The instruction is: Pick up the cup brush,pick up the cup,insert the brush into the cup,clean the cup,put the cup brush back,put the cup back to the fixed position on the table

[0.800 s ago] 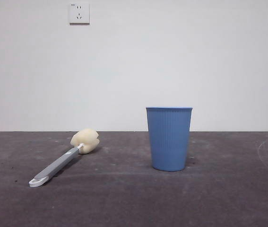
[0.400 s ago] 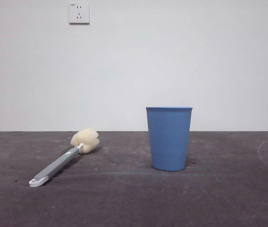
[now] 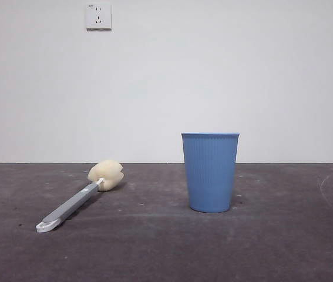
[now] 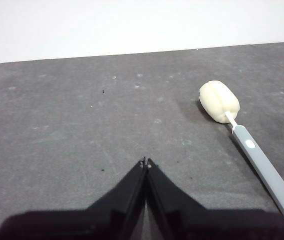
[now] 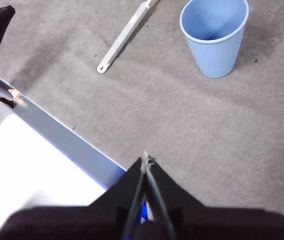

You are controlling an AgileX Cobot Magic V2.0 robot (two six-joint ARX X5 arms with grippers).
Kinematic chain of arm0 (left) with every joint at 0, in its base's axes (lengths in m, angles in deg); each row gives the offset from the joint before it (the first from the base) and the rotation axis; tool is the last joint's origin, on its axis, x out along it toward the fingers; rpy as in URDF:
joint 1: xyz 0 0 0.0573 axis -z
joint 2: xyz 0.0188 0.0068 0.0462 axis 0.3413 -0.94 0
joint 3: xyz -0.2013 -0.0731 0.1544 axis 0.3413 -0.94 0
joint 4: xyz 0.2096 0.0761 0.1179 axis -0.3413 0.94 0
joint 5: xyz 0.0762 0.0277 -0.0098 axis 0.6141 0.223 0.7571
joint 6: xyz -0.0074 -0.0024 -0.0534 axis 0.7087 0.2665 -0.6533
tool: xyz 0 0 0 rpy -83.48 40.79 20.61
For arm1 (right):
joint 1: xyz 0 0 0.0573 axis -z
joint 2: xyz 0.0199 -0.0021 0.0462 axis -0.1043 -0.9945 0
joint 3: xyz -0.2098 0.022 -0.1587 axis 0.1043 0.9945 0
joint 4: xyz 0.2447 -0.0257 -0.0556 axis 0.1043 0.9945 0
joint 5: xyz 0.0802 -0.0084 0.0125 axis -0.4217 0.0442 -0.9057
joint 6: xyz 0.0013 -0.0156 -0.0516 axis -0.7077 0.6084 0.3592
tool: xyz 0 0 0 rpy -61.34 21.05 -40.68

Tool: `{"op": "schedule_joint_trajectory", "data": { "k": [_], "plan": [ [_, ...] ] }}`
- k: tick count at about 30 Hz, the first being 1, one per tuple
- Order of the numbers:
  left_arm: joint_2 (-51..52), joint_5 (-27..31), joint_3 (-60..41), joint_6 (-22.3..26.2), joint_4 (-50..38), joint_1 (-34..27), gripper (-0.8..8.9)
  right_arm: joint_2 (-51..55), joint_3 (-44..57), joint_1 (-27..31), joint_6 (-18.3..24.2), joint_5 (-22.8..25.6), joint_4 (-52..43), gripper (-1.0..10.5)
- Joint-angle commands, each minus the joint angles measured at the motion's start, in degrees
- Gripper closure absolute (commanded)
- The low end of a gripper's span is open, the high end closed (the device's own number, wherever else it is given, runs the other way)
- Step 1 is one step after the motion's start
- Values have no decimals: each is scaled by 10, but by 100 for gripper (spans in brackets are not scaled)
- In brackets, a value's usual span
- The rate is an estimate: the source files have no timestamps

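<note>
Resting untouched: cup brush (image 3: 78,200), cup (image 3: 210,172); left tool (image 4: 146,163), right tool (image 5: 146,159) pressed together.

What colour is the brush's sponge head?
Cream-yellow sponge head on the brush, clearest in the left wrist view.

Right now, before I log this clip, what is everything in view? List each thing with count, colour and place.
cup brush: one, grey handle with white looped end and cream-yellow sponge head, lying flat on the table, apart from the cup.
cup: one, blue, ribbed, standing upright on the table, empty inside as the right wrist view shows.
table: one, dark grey, scuffed, under both things.
wall sockets: two, white, high on the white wall behind.
left gripper: one, black, jaws shut, above bare table short of the brush.
right gripper: one, black, jaws shut, near the table's edge, far from the cup.
</note>
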State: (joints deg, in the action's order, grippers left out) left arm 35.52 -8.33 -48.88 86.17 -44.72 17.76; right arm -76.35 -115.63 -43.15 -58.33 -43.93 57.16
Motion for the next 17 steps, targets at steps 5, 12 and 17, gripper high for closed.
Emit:
{"op": "schedule_joint_trajectory", "data": {
  "k": [5,12,17],
  "plan": [
    [1,3,-8,-6,-5,-2,817,41,2,15,56,71,-38,946],
    [1,3,-8,-6,-5,-2,817,140,45,73,102,108,-190,946],
    [1,3,-8,-6,-5,-2,817,219,141,122,129,107,-292,946]
  ]
}}
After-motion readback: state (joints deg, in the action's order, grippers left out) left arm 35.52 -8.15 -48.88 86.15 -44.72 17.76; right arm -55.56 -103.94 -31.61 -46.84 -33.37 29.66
